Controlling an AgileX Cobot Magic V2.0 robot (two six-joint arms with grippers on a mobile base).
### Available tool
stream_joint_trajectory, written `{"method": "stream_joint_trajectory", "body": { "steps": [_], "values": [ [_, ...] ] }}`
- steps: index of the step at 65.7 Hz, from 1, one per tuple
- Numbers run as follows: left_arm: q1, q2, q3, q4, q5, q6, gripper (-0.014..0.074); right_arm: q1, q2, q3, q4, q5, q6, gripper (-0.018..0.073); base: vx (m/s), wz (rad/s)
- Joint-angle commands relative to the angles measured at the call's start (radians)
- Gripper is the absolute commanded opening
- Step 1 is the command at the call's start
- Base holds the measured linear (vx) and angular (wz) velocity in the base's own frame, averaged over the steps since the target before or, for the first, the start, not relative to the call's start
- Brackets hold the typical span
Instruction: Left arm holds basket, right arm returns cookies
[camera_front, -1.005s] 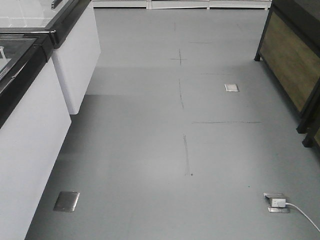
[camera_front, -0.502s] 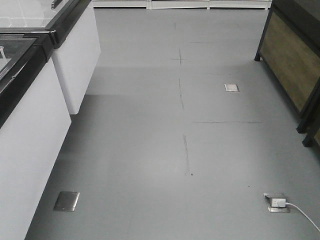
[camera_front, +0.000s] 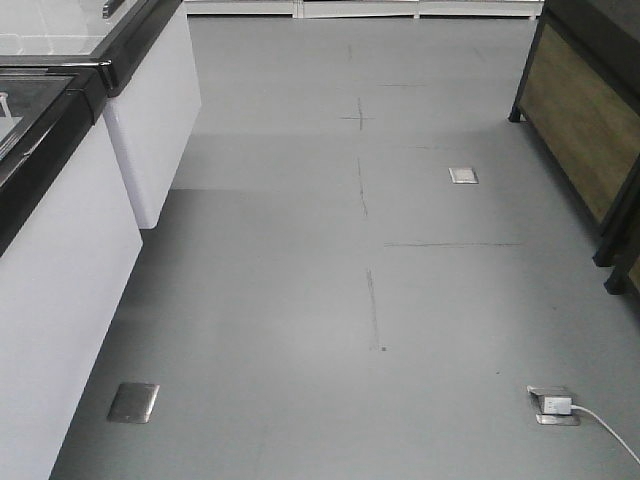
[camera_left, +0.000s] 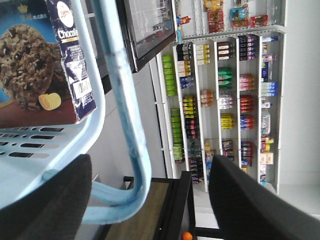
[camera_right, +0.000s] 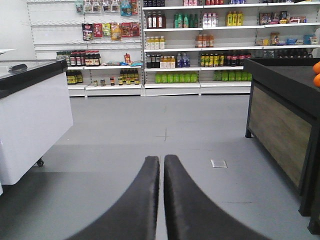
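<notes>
Two left gripper (camera_left: 150, 167) fingers spread around basket (camera_left: 30, 165) handle — cookies (camera_left: 35, 65) box's barcoded edge runs up-frame — right gripper (camera_right: 161, 160) pressed together.

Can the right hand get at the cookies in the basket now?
Probably not yet. The cookie box stands uncovered in the basket, but the right hand is shut, faces the open aisle and shows neither in its view.

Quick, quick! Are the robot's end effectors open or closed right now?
Left end effector: open, with the basket handle running through the gap.
Right end effector: closed, holding nothing.
</notes>
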Motion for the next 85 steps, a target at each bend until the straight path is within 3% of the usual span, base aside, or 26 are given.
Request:
{"method": "stream_joint_trajectory", "body": {
  "steps": [1, 24, 40, 53, 66, 85],
  "values": [
    [0.002, -0.005, -0.033, -0.137, -0.002, 0.036, 0.0514, -0.002, -0.012, 0.017, -0.009, -0.07, -0.007, -0.0011, 0.0, 0.0],
    [0.0, 0.101, -0.034, -0.328, -0.014, 0.158, 0.0546, -0.002, -0.012, 0.017, -0.009, -0.07, -0.007, -0.0011, 0.0, 0.0],
    [-0.001, 0.139, -0.034, -0.404, 0.01, 0.192, 0.0521, -0.002, -0.012, 0.017, -0.009, -0.07, -0.007, -0.0011, 0.0, 0.0],
    [-0.001, 0.144, -0.034, -0.416, 0.013, 0.197, 0.0347, -0.002, -0.012, 0.017, -0.009, -0.07, -0.007, -0.0011, 0.0, 0.0],
    [0.0, 0.144, -0.034, -0.416, 0.038, 0.243, -0.0008, -0.002, -0.012, 0.017, -0.009, -0.07, -0.007, -0.0011, 0.0, 0.0],
    [0.0, 0.118, -0.034, -0.416, 0.05, 0.246, -0.0008, -0.002, -0.012, 0.017, -0.009, -0.07, -0.007, -0.0011, 0.0, 0.0]
  ]
}}
